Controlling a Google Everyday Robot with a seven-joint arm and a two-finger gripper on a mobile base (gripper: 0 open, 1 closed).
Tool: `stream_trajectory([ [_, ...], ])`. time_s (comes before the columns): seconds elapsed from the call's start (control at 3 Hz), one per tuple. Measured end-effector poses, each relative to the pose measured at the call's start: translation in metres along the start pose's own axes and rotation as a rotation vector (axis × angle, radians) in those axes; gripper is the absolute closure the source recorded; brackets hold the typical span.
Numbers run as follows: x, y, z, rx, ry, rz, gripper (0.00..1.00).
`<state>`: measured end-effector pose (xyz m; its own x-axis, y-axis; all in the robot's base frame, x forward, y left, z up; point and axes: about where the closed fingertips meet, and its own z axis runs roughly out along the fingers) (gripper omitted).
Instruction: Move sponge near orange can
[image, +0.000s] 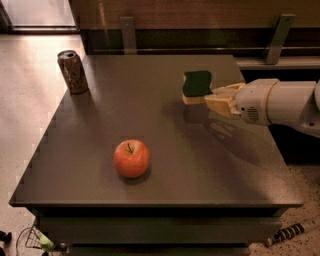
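Note:
The sponge (196, 86), dark green on top with a pale yellow base, hangs above the table at the right of centre and casts a shadow below it. My gripper (210, 98) reaches in from the right, its yellowish fingers (221, 102) shut on the sponge's right edge. The orange can (73, 71), with brownish mottled print and a silver rim, stands upright at the table's far left corner, well to the left of the sponge.
A red-orange apple (131, 158) sits on the dark table (210, 170) toward the front, left of centre. Two metal brackets (128, 34) (278, 31) rise behind the table's back edge. The floor drops away on the left.

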<state>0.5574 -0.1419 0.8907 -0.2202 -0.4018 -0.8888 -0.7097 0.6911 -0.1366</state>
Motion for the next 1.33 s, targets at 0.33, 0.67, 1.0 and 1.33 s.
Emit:
stream_trajectory([
  [0.33, -0.037, 0.0, 0.009, -0.066, -0.024, -0.05, 1.0],
  [0.67, -0.062, 0.021, 0.045, -0.201, -0.019, -0.088, 1.0],
  [1.0, -0.072, 0.055, 0.096, -0.337, 0.014, -0.11, 1.0],
  [1.33, -0.08, 0.079, 0.131, -0.405, 0.02, -0.116, 1.0],
])
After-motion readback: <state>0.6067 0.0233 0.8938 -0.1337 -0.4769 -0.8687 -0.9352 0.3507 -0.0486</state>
